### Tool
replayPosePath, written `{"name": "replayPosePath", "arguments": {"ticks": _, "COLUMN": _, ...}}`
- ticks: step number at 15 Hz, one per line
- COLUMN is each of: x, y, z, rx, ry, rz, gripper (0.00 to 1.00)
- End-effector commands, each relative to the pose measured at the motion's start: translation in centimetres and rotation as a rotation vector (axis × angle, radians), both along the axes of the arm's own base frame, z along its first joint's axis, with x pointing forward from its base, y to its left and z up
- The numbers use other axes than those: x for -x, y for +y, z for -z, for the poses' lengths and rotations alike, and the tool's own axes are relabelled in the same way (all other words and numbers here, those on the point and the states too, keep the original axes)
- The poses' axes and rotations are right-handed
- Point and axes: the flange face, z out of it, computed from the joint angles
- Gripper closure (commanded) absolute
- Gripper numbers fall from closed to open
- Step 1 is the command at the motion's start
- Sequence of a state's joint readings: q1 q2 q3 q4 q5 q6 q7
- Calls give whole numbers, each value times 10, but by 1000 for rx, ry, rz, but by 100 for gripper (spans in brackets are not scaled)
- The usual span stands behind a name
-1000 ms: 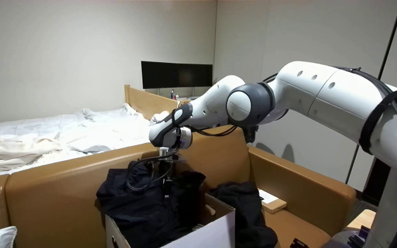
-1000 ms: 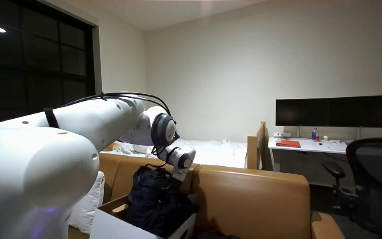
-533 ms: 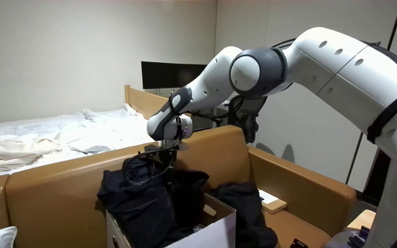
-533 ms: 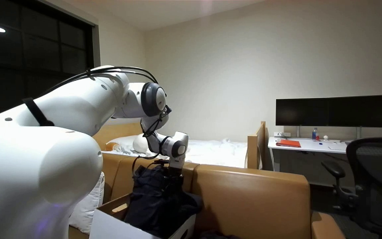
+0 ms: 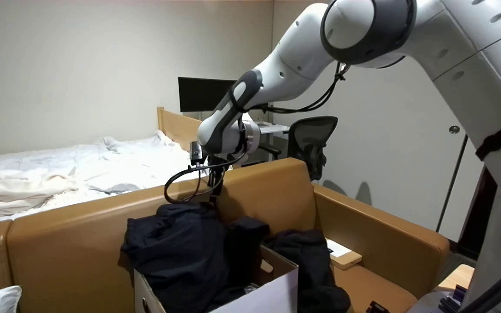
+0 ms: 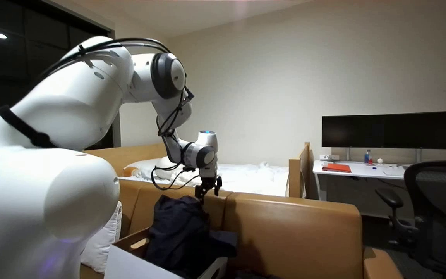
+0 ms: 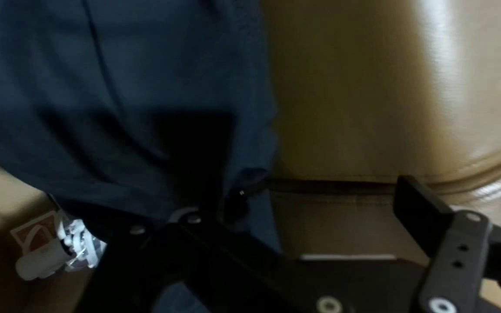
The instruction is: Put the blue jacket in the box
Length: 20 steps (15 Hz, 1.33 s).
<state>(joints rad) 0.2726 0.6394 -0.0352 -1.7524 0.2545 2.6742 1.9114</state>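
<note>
The blue jacket, very dark navy, is bunched in the box in both exterior views (image 5: 181, 252) (image 6: 178, 232). It heaps well above the rim and bulges over the back and a side. The box is white outside and brown inside with handle holes (image 5: 272, 289) (image 6: 138, 265). My gripper (image 5: 215, 191) hangs just above and behind the jacket's top, near the sofa back. In an exterior view its fingers are apart (image 6: 208, 191). In the wrist view the gripper (image 7: 315, 187) is open, with nothing between its fingers; the jacket (image 7: 102, 78) lies below its left finger.
The box stands on a tan sofa (image 5: 59, 261) close to its backrest. A smaller dark cloth heap (image 5: 307, 261) lies beside it. A flat carton (image 5: 345, 259) is near the armrest. White items (image 7: 78, 243) lie inside the box. A bed (image 5: 102, 161) is behind the sofa.
My gripper has risen from low at the jacket to above it, and the arm has lifted. The jacket stays behind in the box, shifted only slightly.
</note>
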Motion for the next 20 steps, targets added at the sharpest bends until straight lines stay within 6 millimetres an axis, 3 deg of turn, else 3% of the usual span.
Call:
{"name": "replayPosePath", "arguments": {"ticks": 1, "x": 41, "y": -25, "z": -65, "rx": -8, "ry": -117, "rz": -50, "gripper": 0}}
{"name": "replayPosePath", "arguments": {"ticks": 6, "x": 83, "y": -59, "z": -146, "rx": -18, "ry": -90, "rz": -285, "gripper": 0}}
{"name": "replayPosePath", "arguments": {"ticks": 9, "x": 106, "y": -106, "z": -187, "rx": -41, "ry": -2, "rz": -441, "gripper": 0}}
{"name": "replayPosePath", "arguments": {"ticks": 12, "x": 120, "y": -172, "z": -222, "rx": -62, "ry": 83, "rz": -593, "gripper": 0}}
{"name": "replayPosePath", "arguments": {"ticks": 13, "x": 109, "y": -144, "z": -208, "rx": -35, "ry": 67, "rz": -510, "gripper": 0}}
{"name": "replayPosePath", "arguments": {"ticks": 15, "x": 119, "y": -177, "z": -224, "rx": -47, "ry": 80, "rz": -551, "gripper": 0}}
{"name": "replayPosePath", "arguments": {"ticks": 16, "x": 120, "y": -182, "z": -226, "rx": -47, "ry": 79, "rz": -557, "gripper": 0}}
{"name": "replayPosePath", "arguments": {"ticks": 20, "x": 118, "y": -171, "z": -221, "rx": -49, "ry": 88, "rz": -578, "gripper": 0}}
